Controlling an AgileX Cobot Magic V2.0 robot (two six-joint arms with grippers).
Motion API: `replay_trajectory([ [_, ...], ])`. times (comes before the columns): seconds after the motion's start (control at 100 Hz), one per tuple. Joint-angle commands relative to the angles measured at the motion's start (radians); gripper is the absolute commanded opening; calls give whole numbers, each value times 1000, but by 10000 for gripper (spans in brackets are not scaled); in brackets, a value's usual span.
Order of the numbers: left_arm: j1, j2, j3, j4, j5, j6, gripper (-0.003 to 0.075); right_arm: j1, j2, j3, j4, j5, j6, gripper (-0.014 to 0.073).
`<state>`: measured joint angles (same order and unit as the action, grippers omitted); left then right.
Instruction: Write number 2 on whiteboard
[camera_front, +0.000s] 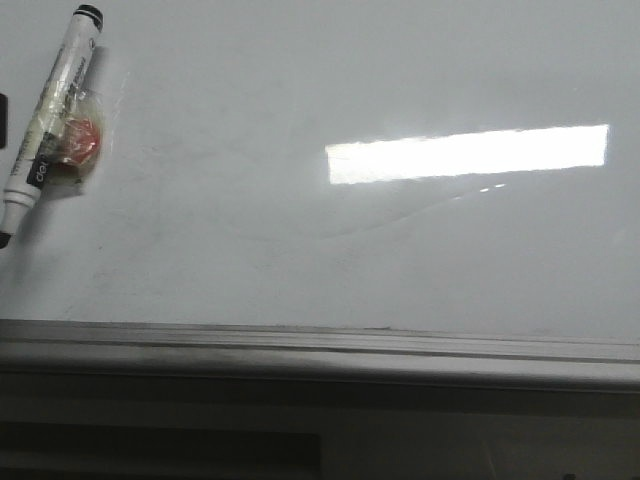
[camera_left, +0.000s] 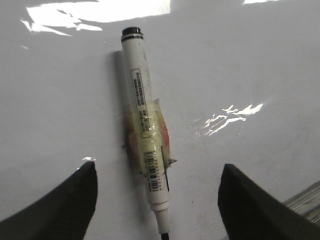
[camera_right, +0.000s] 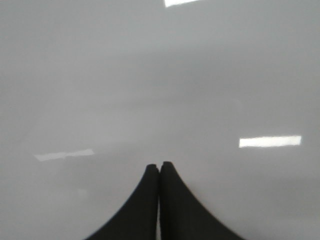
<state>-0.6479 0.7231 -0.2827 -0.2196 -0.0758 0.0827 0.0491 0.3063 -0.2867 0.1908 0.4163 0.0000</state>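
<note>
Whiteboard (camera_front: 300, 220): glossy, lies flat, blank; no number 2 drawn yet, only a faint grey smudge curve. Marker (camera_front: 50, 115) rests at far left, uncapped tip toward the near edge. Probably light, rigid, slick barrel; the taped middle (camera_left: 147, 132) offers best purchase. Left gripper (camera_left: 157, 200) spread wide, straddling the marker, not touching. Right gripper (camera_right: 159, 172) clenched, empty.
</note>
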Motion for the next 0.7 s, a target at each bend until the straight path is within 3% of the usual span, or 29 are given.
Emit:
replay_trajectory([
  [0.0,-10,60,-33,-4,-149,2,445,1,18,-28,3,-83,-16,-50],
  [0.31,-10,204,-33,-42,-226,0,425,1,18,-28,0,-98,-16,-50],
  [0.41,-10,219,-33,-42,-235,0,295,1,18,-28,0,-99,-16,-50],
  [0.53,-10,219,-33,-17,-207,0,-15,1,18,-28,0,-97,-16,-50],
  [0.69,-10,219,-33,-4,-192,2,-19,1,18,-28,0,-93,-16,-50],
])
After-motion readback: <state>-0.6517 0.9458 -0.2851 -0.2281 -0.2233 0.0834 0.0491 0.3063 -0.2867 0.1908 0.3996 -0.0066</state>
